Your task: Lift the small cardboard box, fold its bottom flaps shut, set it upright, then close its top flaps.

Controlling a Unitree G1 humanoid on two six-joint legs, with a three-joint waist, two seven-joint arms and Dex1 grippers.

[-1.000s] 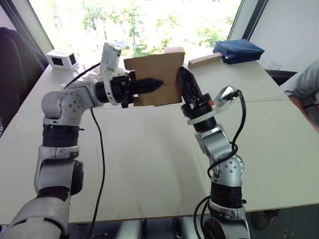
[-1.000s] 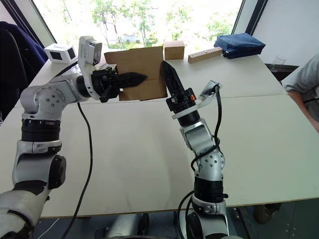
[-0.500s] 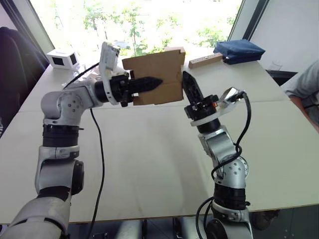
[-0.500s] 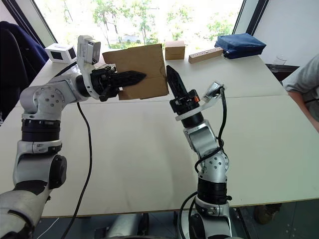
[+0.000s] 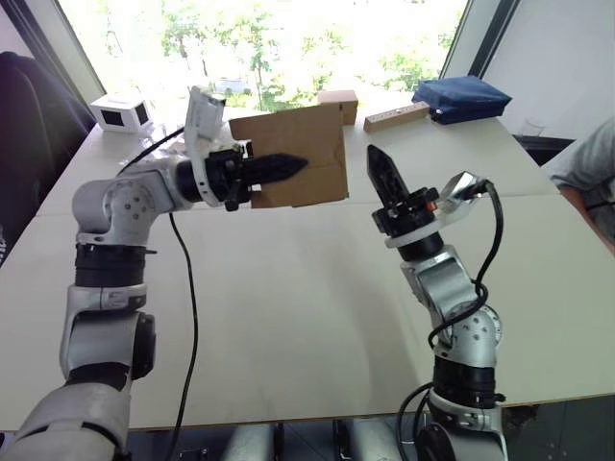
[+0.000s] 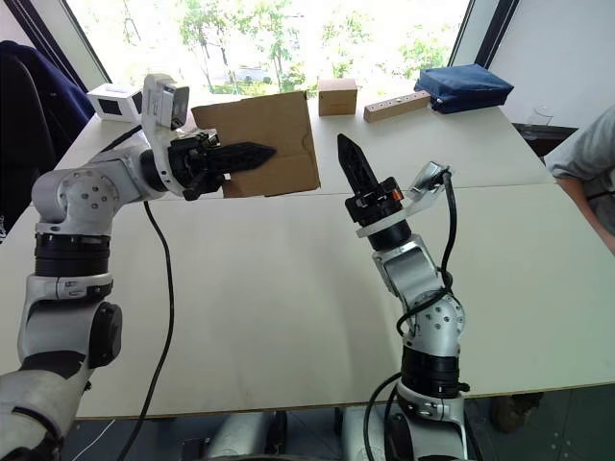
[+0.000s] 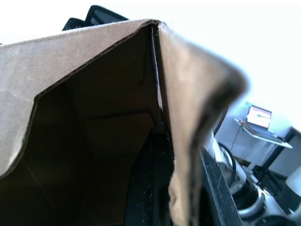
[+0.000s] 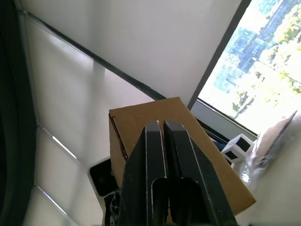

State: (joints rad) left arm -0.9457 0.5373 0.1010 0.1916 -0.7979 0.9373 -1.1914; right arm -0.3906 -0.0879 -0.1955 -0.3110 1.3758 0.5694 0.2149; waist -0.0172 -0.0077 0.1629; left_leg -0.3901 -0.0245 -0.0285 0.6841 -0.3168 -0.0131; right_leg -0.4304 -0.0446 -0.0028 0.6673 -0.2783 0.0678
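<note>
Left eye view: the small cardboard box [image 5: 293, 158] is held aloft over the bench [image 5: 288, 317], one wall pinched by the left hand [image 5: 288, 165]. The right hand [image 5: 380, 163], fingers pressed together, stands just beside the box. Flap folding seemingly comes next; open room lies below.
</note>
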